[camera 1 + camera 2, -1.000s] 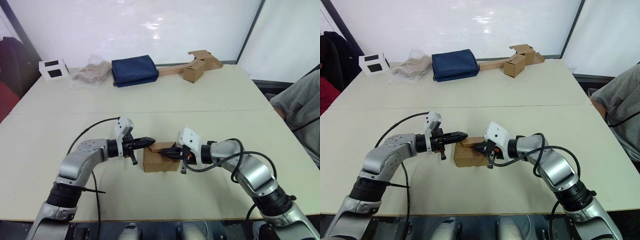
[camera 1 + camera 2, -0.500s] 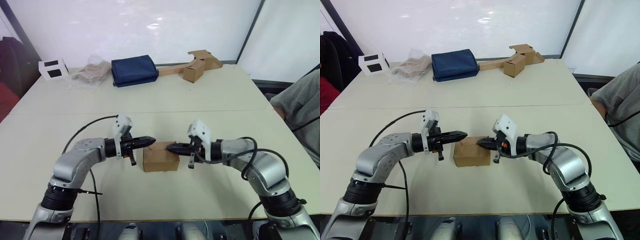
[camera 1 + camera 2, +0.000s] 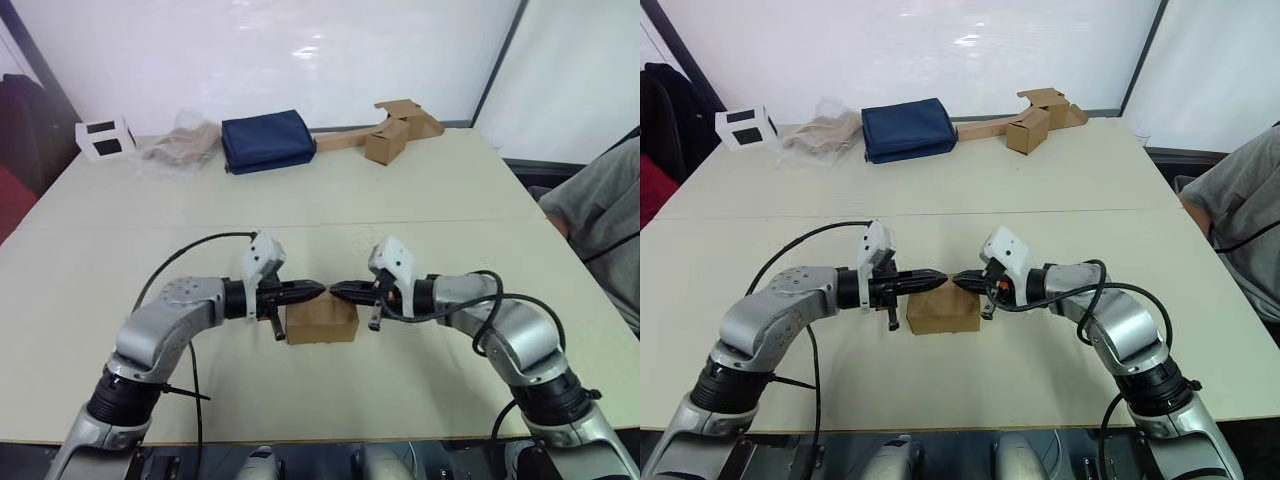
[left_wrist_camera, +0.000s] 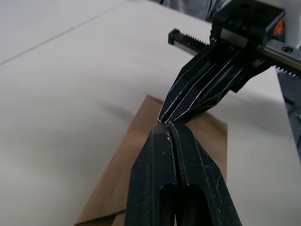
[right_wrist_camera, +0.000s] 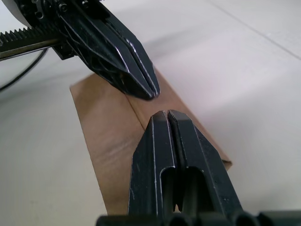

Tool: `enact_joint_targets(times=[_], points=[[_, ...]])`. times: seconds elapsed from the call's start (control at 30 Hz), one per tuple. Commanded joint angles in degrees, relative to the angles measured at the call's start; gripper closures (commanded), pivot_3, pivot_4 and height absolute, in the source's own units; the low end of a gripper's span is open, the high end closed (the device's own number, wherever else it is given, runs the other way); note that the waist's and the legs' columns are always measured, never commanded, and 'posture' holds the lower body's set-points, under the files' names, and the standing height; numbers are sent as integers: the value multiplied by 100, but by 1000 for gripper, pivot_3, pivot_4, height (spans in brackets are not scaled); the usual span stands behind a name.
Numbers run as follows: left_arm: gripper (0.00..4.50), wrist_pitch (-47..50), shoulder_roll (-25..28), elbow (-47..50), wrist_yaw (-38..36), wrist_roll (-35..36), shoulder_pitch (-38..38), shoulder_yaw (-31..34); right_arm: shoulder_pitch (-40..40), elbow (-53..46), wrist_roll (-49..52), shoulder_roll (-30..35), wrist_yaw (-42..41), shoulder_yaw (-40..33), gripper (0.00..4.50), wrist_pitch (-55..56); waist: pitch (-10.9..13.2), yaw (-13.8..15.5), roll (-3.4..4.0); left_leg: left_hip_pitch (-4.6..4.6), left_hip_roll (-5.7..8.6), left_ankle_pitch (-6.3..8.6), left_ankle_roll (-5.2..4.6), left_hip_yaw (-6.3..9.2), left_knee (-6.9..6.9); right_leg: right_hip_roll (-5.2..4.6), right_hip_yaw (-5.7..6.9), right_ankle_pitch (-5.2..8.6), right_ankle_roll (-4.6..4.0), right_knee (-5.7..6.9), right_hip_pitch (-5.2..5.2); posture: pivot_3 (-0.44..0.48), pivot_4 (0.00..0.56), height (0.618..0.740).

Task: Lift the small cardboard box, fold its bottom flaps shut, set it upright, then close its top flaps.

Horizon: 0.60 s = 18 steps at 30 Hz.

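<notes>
The small cardboard box [image 3: 321, 320] sits upright on the counter [image 3: 420, 190], near the middle of its front edge, with the top flaps [image 5: 117, 127] folded down to meet in a centre seam. The left gripper [image 3: 312, 290] and the right gripper [image 3: 338, 291] hover just above that top, tips pointing at each other and almost touching over the seam. Both sets of jaws are pressed fully together and hold nothing.

The box looks light and hollow, made of thin corrugated board: stiff along its edges, but its walls and flaps would likely dent or spring back under a hard poke. Unsealed flaps tend to lift again, so pressing flat near the seam, one tip on each flap, seems the safer way to hold them down. To lift it, the firm corners or opposite side walls would give a better hold than the flaps. The bottom flaps are hidden underneath, so their condition cannot be judged.
</notes>
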State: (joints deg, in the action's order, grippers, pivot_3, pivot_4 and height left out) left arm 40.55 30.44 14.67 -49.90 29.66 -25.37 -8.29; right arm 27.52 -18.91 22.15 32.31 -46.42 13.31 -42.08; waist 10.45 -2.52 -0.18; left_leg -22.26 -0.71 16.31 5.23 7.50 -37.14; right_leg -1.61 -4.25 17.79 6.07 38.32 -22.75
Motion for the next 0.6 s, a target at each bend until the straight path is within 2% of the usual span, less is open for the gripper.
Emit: enact_joint_targets(times=[0.03,0.33,0.43,0.5,0.6], points=[[4485,-98,75,60,-59,-88,13,-21,86,-20,-143,9,-40,81,4500,170,0,1,0,0,0,0,0,0,0,0,0,0,0,0,0,0,150,740],[4485,-158,107,87,-61,-198,137,22,8,61,-346,20,-109,163,4500,379,0,3,0,0,0,0,0,0,0,0,0,0,0,0,1,0,150,740],[4485,-156,-95,116,193,150,101,608,-77,-70,58,-148,-235,-246,4500,606,0,4,0,0,0,0,0,0,-1,-1,0,0,0,0,1,0,150,740],[4485,-64,-177,172,625,355,31,1226,-127,-259,609,-326,-206,-819,4500,584,0,4,-1,-1,-1,0,0,0,-1,-1,0,0,0,0,0,0,150,740],[4485,69,156,-20,517,742,85,1962,-124,-335,1355,-392,-45,-1673,4500,280,0,-10,0,-1,-2,0,0,1,0,0,-1,0,0,2,-2,0,150,740]])
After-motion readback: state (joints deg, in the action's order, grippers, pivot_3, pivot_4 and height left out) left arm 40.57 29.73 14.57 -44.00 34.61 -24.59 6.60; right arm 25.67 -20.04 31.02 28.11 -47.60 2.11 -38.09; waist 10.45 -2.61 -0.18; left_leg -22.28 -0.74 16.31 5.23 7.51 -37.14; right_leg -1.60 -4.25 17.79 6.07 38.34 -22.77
